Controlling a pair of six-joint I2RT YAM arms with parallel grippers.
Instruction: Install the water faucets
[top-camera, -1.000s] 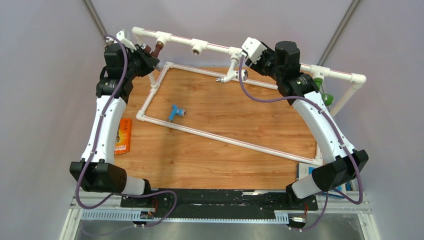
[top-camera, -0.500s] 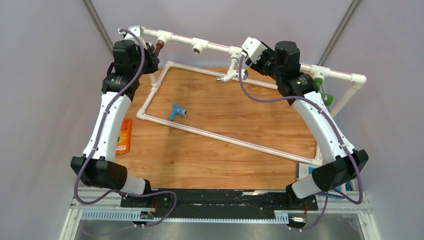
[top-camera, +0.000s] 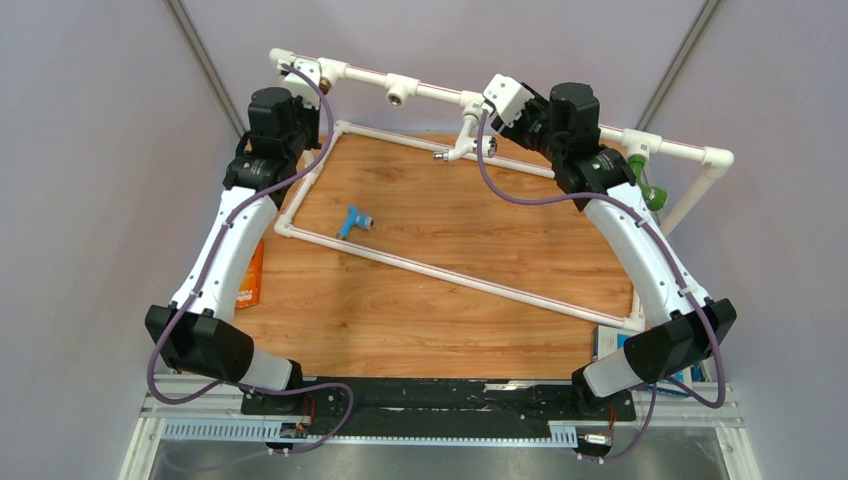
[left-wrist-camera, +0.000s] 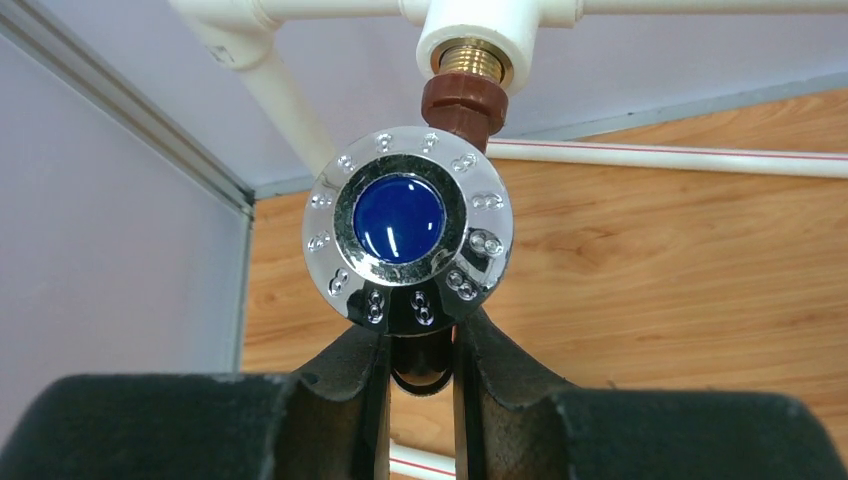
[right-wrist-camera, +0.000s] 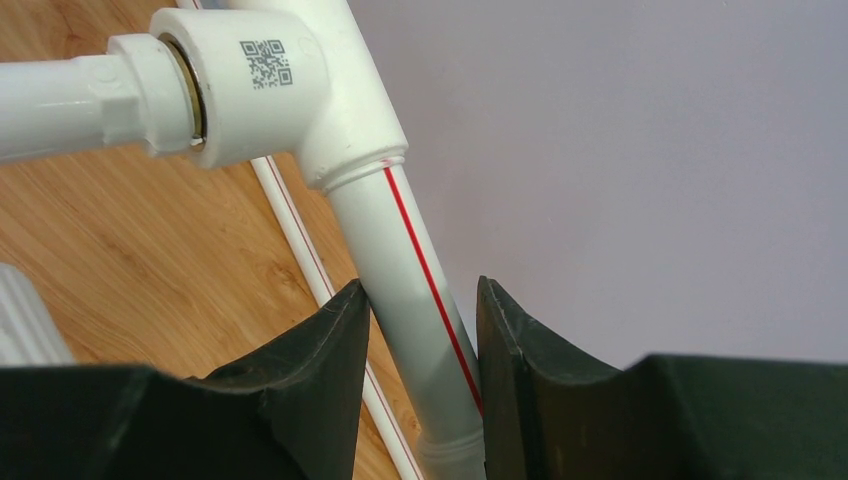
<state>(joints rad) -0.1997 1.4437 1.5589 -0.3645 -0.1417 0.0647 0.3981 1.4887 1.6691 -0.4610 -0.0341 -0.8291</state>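
1. Top view: the light blue faucet (top-camera: 351, 222) lies loose on the table (top-camera: 450, 300), nearer the left arm.
2. Left wrist view: the left gripper (left-wrist-camera: 420, 345) has narrow jaws pinching the brown faucet (left-wrist-camera: 408, 225) just above them, and its axis runs up into the tee socket (left-wrist-camera: 478, 40).
3. Right wrist view: the right gripper (right-wrist-camera: 420, 330) closes on the pipe frame (right-wrist-camera: 400, 230). The white faucet (right-wrist-camera: 70, 95) sits upper left.

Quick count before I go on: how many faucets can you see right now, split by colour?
dark brown faucet: 1
white faucet: 1
light blue faucet: 1
green faucet: 1
Total: 4
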